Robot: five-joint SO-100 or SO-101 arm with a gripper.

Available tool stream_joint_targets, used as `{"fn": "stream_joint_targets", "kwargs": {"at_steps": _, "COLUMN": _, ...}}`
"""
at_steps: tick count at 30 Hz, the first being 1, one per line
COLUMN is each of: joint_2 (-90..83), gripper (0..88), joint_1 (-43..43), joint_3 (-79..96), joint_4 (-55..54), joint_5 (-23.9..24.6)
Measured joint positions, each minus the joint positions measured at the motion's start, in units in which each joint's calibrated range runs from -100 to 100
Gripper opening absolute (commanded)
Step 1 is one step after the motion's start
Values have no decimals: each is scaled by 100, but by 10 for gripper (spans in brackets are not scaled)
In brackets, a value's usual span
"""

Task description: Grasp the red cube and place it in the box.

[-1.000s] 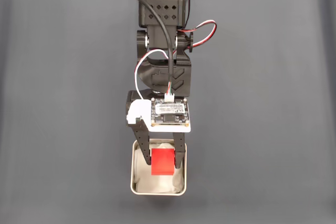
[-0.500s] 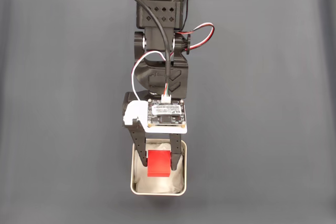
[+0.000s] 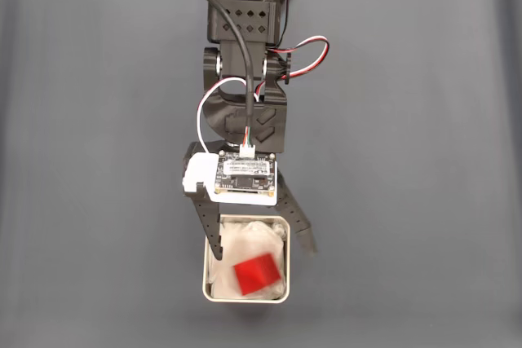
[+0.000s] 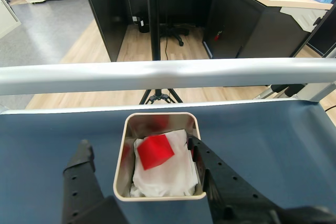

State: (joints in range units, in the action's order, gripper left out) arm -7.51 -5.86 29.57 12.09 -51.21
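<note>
The red cube (image 3: 257, 275) is inside the box (image 3: 206, 281), tilted and slightly blurred against the crumpled white lining. In the fixed view my gripper (image 3: 263, 250) is open just above the box's far edge. Its two black fingers are spread wide, one just inside the left wall, the other outside the right wall, and neither touches the cube. The wrist view shows the cube (image 4: 155, 151) on the white lining of the box (image 4: 120, 174), between the spread fingers (image 4: 220, 182) of the open gripper (image 4: 138, 144).
The box stands near the front edge of a dark grey mat (image 3: 424, 185), with open mat on both sides. In the wrist view a pale rail (image 4: 168, 72) borders the table just beyond the box, with a tripod (image 4: 157, 95) and floor behind it.
The fingers were shut on the cube over the box. They have since spread wide and the cube has dropped onto the lining, tilting. The wrist has shifted slightly left and back.
</note>
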Motion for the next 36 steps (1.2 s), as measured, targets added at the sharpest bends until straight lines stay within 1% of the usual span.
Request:
{"fn": "stream_joint_targets", "kwargs": {"at_steps": 24, "joint_2": 0, "gripper": 461, "joint_1": -30, "joint_3": 99, "joint_4": -135, "joint_5": 0}}
{"fn": "stream_joint_targets", "kwargs": {"at_steps": 27, "joint_2": 0, "gripper": 447, "joint_1": -30, "joint_3": 136, "joint_4": -159, "joint_5": 0}}
{"fn": "stream_joint_targets", "kwargs": {"at_steps": 28, "joint_2": 0, "gripper": 432, "joint_1": -30, "joint_3": 136, "joint_4": -167, "joint_5": 0}}
{"fn": "stream_joint_targets", "kwargs": {"at_steps": 29, "joint_2": 0, "gripper": 397, "joint_1": -30, "joint_3": 136, "joint_4": -167, "joint_5": 0}}
{"fn": "stream_joint_targets", "kwargs": {"at_steps": 31, "joint_2": -43, "gripper": 250, "joint_1": -30, "joint_3": 136, "joint_4": -167, "joint_5": 29}}
{"fn": "stream_joint_targets", "kwargs": {"at_steps": 33, "joint_2": -148, "gripper": 62, "joint_1": -30, "joint_3": 136, "joint_4": -167, "joint_5": 63}}
{"fn": "stream_joint_targets", "kwargs": {"at_steps": 34, "joint_2": -226, "gripper": 0, "joint_1": -30, "joint_3": 136, "joint_4": -167, "joint_5": 63}}
{"fn": "stream_joint_targets", "kwargs": {"at_steps": 36, "joint_2": -443, "gripper": 0, "joint_1": -30, "joint_3": 154, "joint_4": -167, "joint_5": 83}}
